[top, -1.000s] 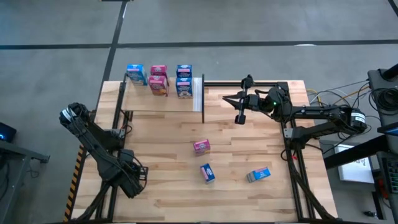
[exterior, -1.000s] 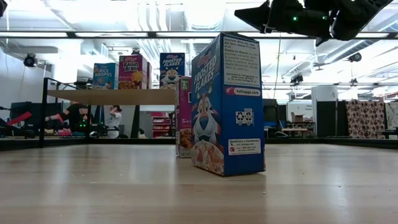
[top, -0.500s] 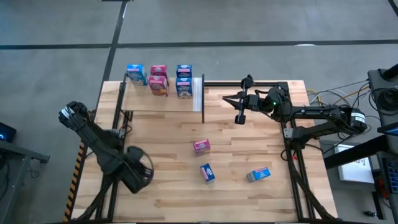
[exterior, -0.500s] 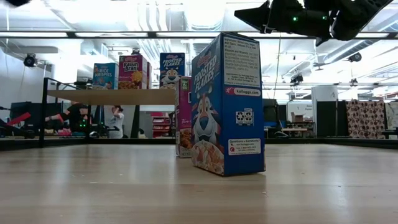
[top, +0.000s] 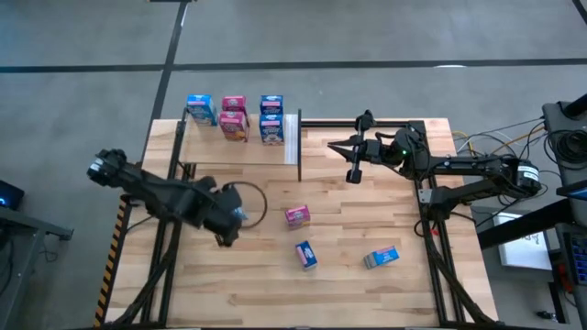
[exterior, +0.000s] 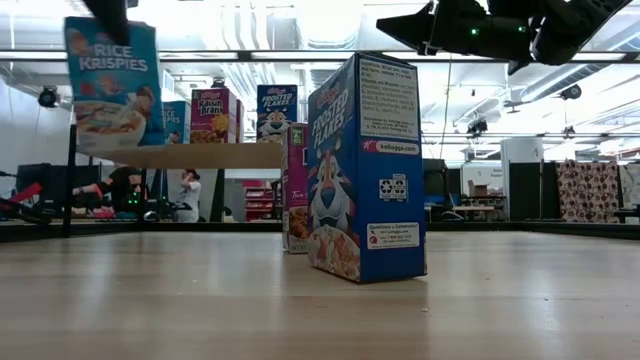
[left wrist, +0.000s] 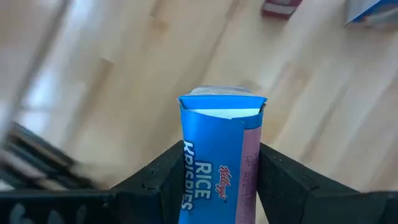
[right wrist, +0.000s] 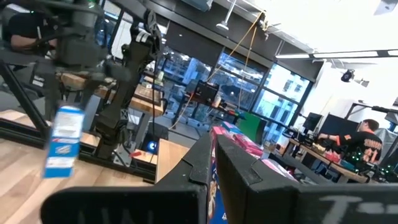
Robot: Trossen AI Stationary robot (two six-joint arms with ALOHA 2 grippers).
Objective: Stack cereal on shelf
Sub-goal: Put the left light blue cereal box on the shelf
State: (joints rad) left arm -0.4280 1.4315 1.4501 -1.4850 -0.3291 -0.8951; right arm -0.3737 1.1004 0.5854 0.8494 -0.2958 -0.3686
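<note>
Table [top: 385, 293]: plank top carrying everything; most of it lies bare, which leaves both arms room to travel.
Shelf [top: 238, 156]: pale unit at about 11 o'clock on the table, white strip on the side facing the centre; in the low view its board stands raised on dark legs, so each box has to be lifted over the edge.
Left arm: reaches in from 9 o'clock toward the table's middle, carrying a box; judged mid-transfer to the shelf.
Right arm: folded at about 1 o'clock, waiting; right gripper [top: 354, 172] hangs clear of the boxes, its fingers drawn together on nothing.
Shelved cereal [top: 234, 116]: blue and pink boxes lined upright along the shelf's far edge, at least one more tucked in front, probably to leave the near part free.
Loose cereal: pink box [top: 297, 215] near the centre, blue box [top: 305, 255] at 6 o'clock, another blue box [top: 382, 258] at 5 o'clock, all apart and not yet taken.
Left gripper [left wrist: 222, 186]: clamped on the Rice Krispies box [left wrist: 221, 155], fingers pressing its two broad faces, so it hangs upright, well above the table in the low view.
</note>
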